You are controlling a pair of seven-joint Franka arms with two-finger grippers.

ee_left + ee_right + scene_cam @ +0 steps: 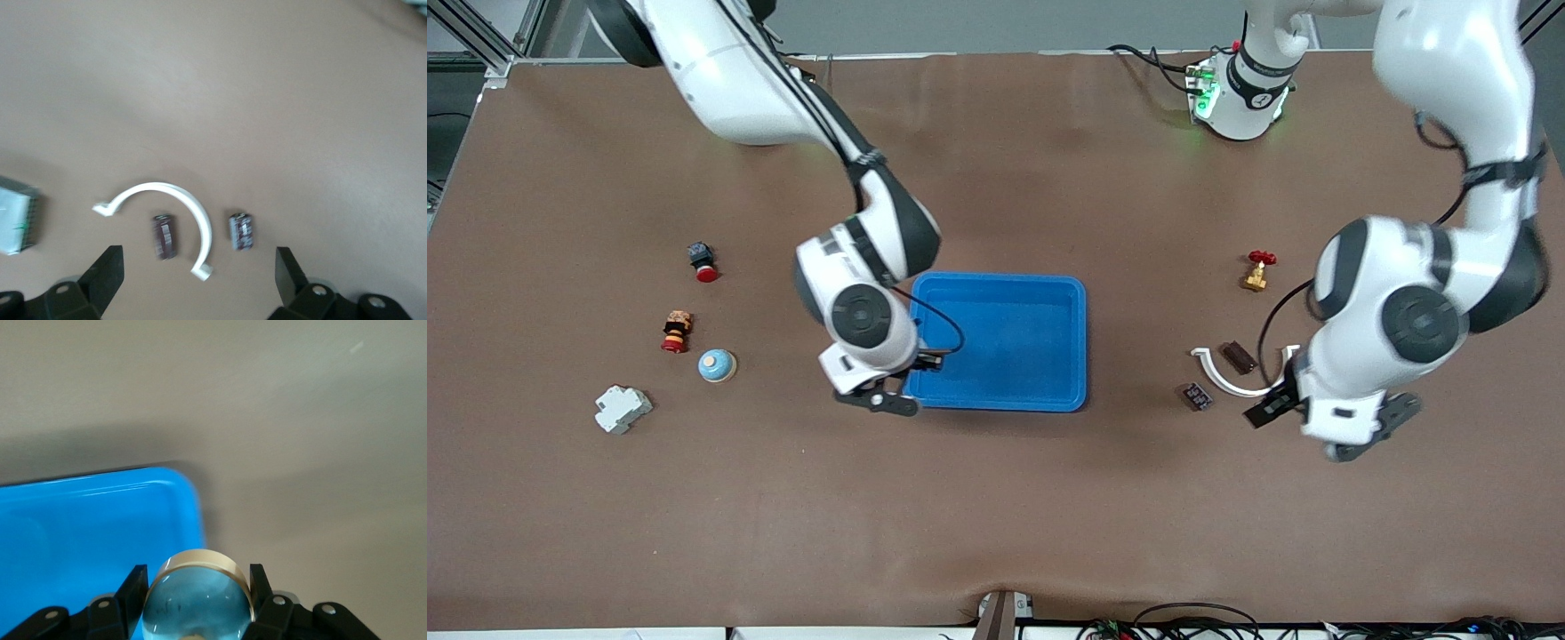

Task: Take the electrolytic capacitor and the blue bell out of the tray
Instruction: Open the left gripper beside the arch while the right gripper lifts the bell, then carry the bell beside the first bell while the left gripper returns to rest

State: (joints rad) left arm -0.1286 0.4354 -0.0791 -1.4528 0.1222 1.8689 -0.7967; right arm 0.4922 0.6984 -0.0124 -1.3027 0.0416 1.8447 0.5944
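Observation:
My right gripper (876, 400) is shut on a bell (198, 597), a glossy blue dome with a tan rim. It hangs over the corner of the blue bin (1080, 293) at the right arm's end; the hand hides the bell in the front view. Two dark capacitors (1238, 356) (1196, 396) lie on the table by a white curved clip (1218, 378). In the left wrist view the capacitors (165, 236) (241, 231) lie on either side of the clip (193, 207). My left gripper (1371, 434) hovers open near them, holding nothing.
A second blue bell (717, 365) sits on the table toward the right arm's end, with a red-orange stacked part (677, 331), a red push button (703, 260) and a white breaker (622, 408). A brass valve with a red handle (1260, 271) stands farther from the front camera than the capacitors.

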